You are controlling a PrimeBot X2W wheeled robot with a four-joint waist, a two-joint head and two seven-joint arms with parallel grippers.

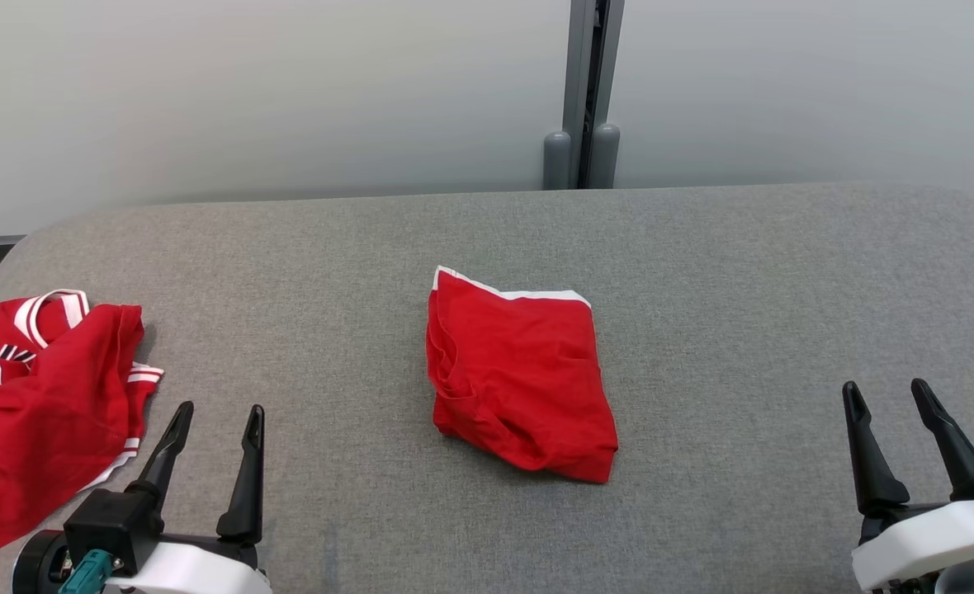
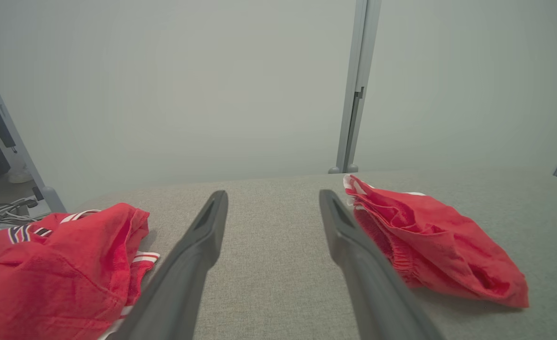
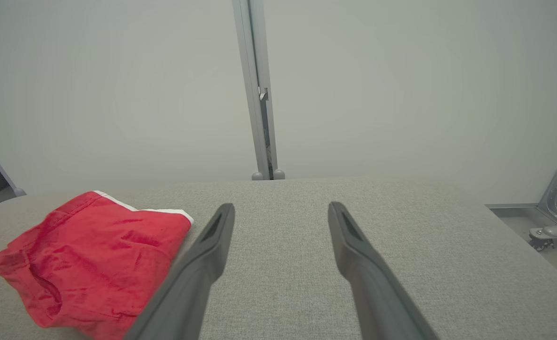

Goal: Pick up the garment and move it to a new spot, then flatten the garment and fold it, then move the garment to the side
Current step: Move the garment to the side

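The folded red shorts (image 1: 520, 375) lie midway on the grey desk (image 1: 702, 272), between the left gripper (image 1: 221, 408) and right gripper (image 1: 884, 385), touching neither; both pairs of jaws stand apart, empty.

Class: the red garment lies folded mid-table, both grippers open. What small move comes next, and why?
Probably reach the right gripper toward the folded red cloth garment with white trim. It already lies folded on the grey fabric table, that gripper and the left gripper are open and empty, and a crumpled red jersey takes the left side, so moving it right seems next.
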